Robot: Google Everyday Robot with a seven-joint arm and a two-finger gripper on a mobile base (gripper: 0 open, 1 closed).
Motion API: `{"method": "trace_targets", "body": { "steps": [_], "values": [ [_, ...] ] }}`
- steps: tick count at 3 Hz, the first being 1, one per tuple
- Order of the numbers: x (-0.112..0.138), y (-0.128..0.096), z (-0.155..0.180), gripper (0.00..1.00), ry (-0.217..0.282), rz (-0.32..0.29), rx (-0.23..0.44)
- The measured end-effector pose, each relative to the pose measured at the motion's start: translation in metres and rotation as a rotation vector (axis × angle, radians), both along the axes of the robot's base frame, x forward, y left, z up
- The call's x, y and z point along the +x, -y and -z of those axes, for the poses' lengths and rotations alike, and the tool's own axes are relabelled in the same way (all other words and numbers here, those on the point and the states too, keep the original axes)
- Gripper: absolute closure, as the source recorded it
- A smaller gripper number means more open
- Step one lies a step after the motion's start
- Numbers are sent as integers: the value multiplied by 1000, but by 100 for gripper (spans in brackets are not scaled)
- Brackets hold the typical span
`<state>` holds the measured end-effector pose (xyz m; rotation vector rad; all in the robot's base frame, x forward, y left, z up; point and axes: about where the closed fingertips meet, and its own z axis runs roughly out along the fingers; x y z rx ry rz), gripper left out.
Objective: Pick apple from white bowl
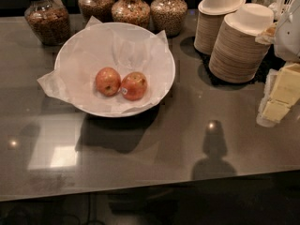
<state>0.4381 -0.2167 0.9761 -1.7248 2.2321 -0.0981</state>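
The white bowl [161,55] is wide and shallow, lined with crumpled white tissue paper, and stands at the left middle of the dark counter. Two red-orange apples lie side by side in it. The apple [135,85] on the right has a small white sticker low on its left side. The similar apple [108,81] to its left touches it or nearly does and shows no sticker. My gripper shows at the right edge of the camera view.
Several glass jars of cereal [47,20] stand behind the bowl. Two tall stacks of paper bowls [239,43] stand at the back right. The yellowish fingers and white body of my gripper are at the right edge. The counter's front edge [140,189] runs along the bottom.
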Motion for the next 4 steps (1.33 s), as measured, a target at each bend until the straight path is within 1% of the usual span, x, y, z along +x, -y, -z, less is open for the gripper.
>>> {"method": "trace_targets", "body": {
  "steps": [1, 2, 3, 4],
  "values": [
    [0, 0, 0, 0, 0, 0, 0],
    [20, -10, -9, 0, 13, -17, 14],
    [76, -38, -14, 0, 3, -33, 18],
    [136, -95, -24, 0, 6, -136, 6]
  ]
}}
